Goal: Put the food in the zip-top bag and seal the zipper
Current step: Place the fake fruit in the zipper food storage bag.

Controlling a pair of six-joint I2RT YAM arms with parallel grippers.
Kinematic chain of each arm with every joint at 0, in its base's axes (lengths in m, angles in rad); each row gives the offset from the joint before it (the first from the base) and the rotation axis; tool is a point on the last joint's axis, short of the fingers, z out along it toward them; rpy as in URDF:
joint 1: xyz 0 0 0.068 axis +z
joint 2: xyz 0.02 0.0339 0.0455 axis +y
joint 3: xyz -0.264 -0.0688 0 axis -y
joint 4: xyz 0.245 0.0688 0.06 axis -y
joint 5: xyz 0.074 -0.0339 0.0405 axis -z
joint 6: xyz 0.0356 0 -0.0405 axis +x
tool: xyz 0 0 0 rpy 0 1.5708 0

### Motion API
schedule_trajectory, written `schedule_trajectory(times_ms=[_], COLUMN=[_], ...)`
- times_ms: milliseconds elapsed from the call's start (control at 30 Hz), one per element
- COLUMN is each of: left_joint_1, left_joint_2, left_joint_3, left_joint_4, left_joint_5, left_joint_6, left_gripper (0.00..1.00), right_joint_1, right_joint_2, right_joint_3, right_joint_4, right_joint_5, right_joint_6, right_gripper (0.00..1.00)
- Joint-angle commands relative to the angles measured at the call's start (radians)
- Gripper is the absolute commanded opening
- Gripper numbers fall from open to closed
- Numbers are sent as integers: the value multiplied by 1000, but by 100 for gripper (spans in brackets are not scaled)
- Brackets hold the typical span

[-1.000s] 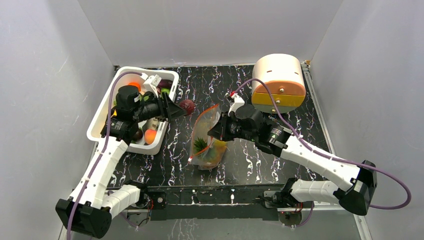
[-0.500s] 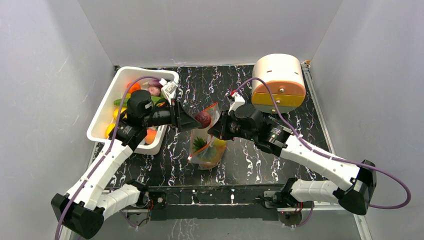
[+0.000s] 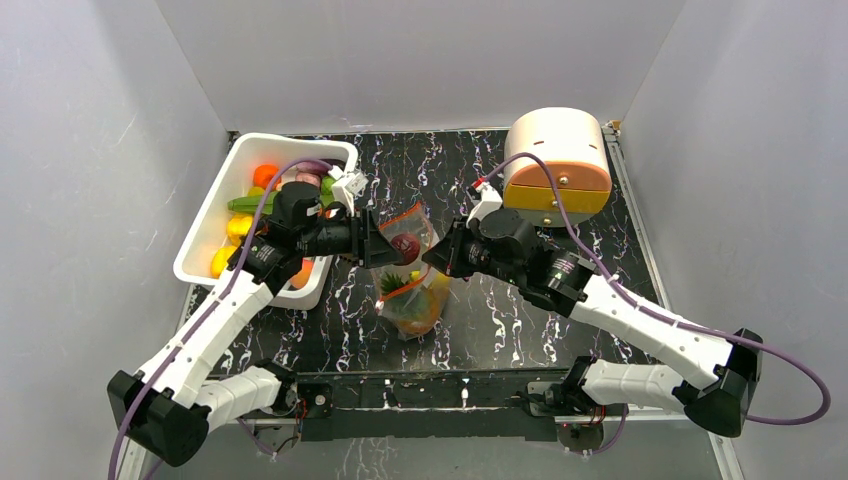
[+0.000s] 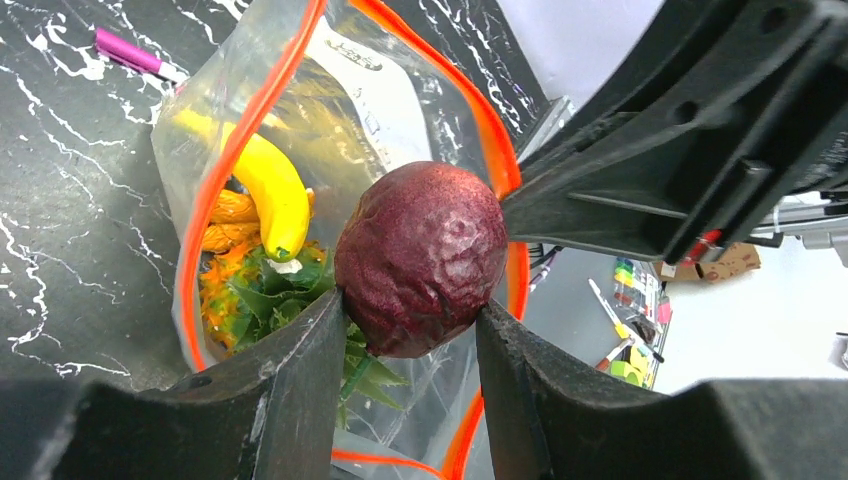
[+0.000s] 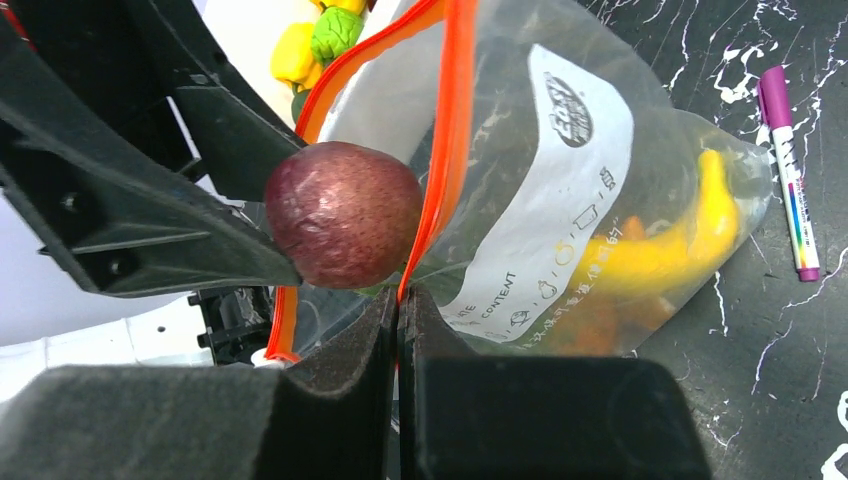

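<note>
Pieces of toy food (image 3: 265, 173), several of them in orange, yellow and green, fill one white tub (image 3: 203, 215) at the worktop's far-left corner. One clear zip-top bag (image 3: 412, 300) sits mid-worktop and holds one yellow banana (image 4: 272, 195) among leafy green and orange pieces. One purple pen (image 5: 788, 190) lies near the bag's bottom end, and one round peach container (image 3: 557, 160) with an orange drawer stands at the far-right corner. The worktop (image 3: 480, 320) is black with white marbling, boxed in by plain pale walls. The left arm reaches from the near-left edge past the tub, and the left gripper (image 4: 410, 320) is clamped on one dark red fruit (image 4: 420, 255) at the bag's open mouth, between the two edges of the orange-red zipper (image 5: 455, 130). The right arm stretches in from the near-right edge, and the right gripper (image 5: 398, 300) is pinched tight on the zipper's right-hand strip.
</note>
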Motion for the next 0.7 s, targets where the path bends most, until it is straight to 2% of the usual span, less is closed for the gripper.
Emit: schedule_trajectory(times_ms=[0,300,533,667], left_joint_1=[-15,-20,-22,-22], left_joint_2=[0,-27,-49,-49], left_joint_3=[42,57,83,134], left_joint_4=[-44,-26,-18,-89], left_joint_5=[-43,-92,-149,-327], left_joint_6=[30,39,53,53], left_gripper=[37,59,63,62], right_joint_1=[-4,-3,-3,-4], right_joint_2=[-33,-44,-53,-59], right_joint_3=[42,32,23,16], right_joint_4=[64,71,70,71], right_joint_5=[28,31,28,26], right_joint_6=[7,9,10,9], right_gripper=[0,0,0,0])
